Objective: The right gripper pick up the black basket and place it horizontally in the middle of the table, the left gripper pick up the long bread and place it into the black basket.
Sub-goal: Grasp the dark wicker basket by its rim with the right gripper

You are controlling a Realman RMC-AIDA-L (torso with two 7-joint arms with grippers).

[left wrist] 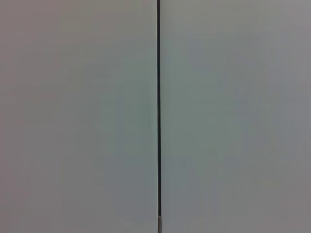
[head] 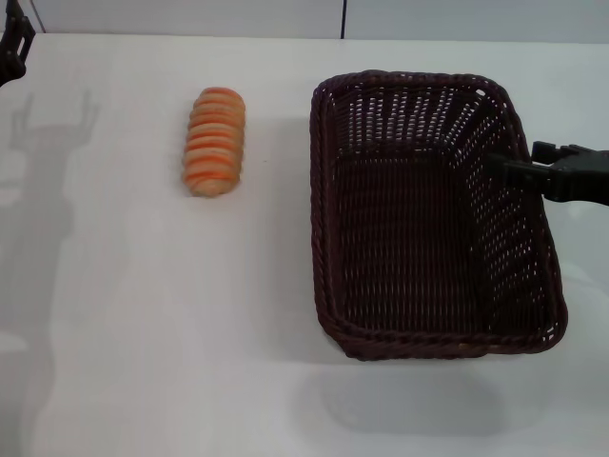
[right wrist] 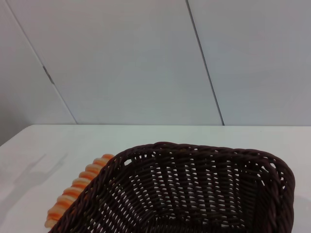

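The black basket (head: 428, 219) is on the right half of the table (head: 143, 333). A shadow lies apart from it toward the front edge, and the basket rests on the surface. My right gripper (head: 506, 169) reaches in from the right and is open at the basket's right rim. The long bread (head: 215, 141), orange with cream stripes, lies on the table left of the basket, apart from it. In the right wrist view the basket (right wrist: 194, 189) fills the lower part, with the bread (right wrist: 77, 187) beyond its rim. My left gripper (head: 13, 48) is parked at the far left back corner.
White wall panels stand behind the table's back edge (head: 285, 36). The left wrist view shows only a wall with a dark vertical seam (left wrist: 158, 116). Bare tabletop lies in front of the bread and to the basket's left.
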